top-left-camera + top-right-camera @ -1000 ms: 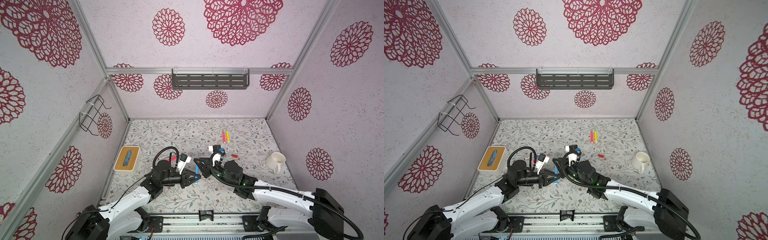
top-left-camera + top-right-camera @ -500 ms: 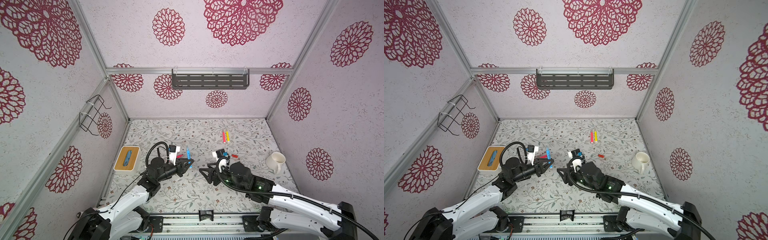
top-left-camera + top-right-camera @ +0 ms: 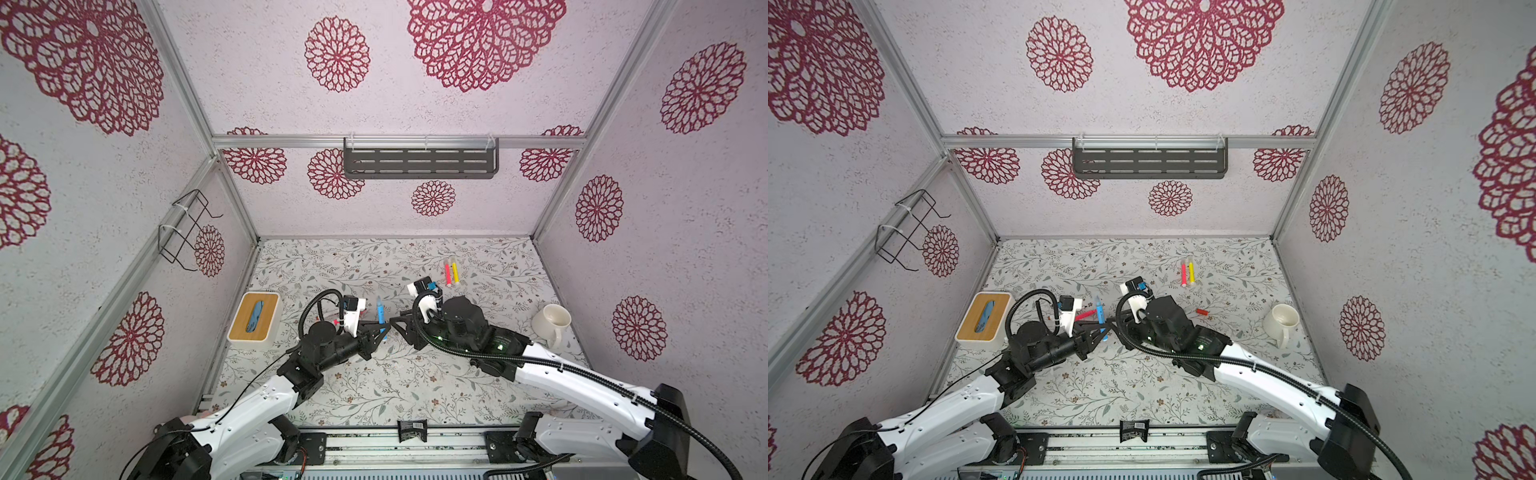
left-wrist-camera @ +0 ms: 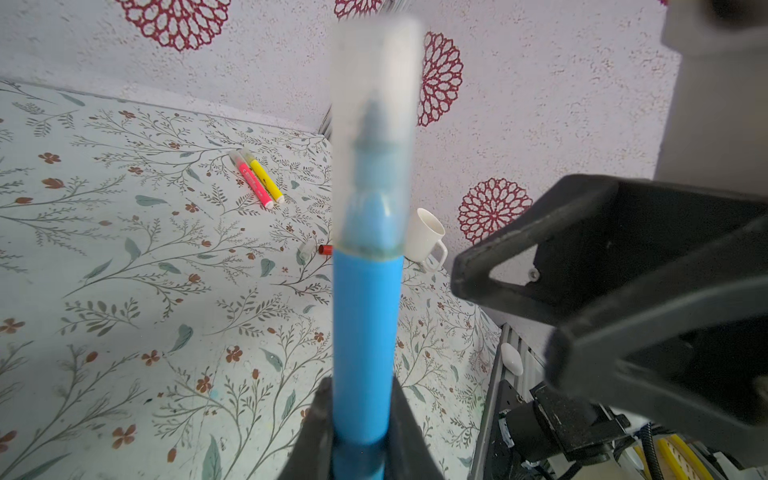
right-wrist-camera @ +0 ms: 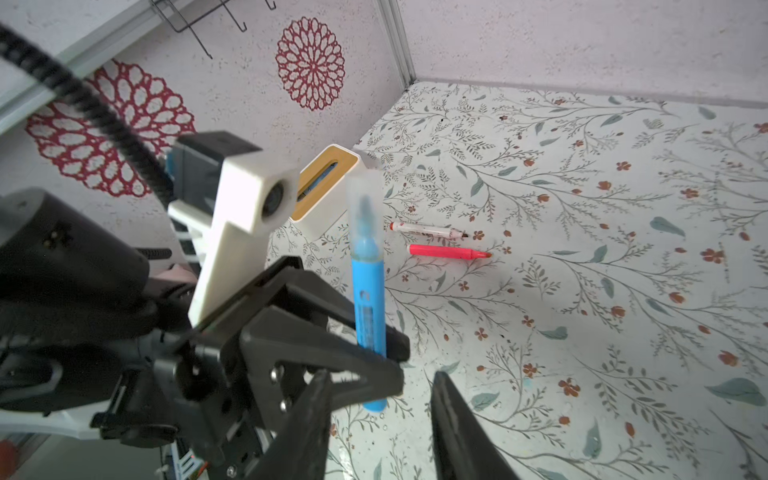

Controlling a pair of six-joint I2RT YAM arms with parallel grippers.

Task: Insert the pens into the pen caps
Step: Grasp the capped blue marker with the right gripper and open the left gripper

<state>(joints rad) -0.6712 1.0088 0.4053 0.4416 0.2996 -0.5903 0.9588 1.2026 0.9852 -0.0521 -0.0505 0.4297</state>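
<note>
The left end effector [image 4: 361, 399] is clamped on the blue pen [image 4: 368, 332], which stands upright well apart from the mug [image 3: 550, 322] with a clear cap [image 4: 374, 124] on top. The right end effector [image 3: 398, 325], jaws apart and empty, sits just beside the pen on the mug's side. A nudge from it could tilt the pen or pop a half-seated cap.

Both arms wore white shells over black joints: left arm [image 3: 257, 405] at lower left, right arm [image 3: 582, 380] at lower right, a green light [image 3: 500, 345] glowing on it. Left gripper [image 5: 388, 355]: black triangular fingers [image 5: 299, 347], silver screws [image 5: 275, 374], white camera block [image 5: 241, 216], ribbed black cable [image 5: 85, 102].
</note>
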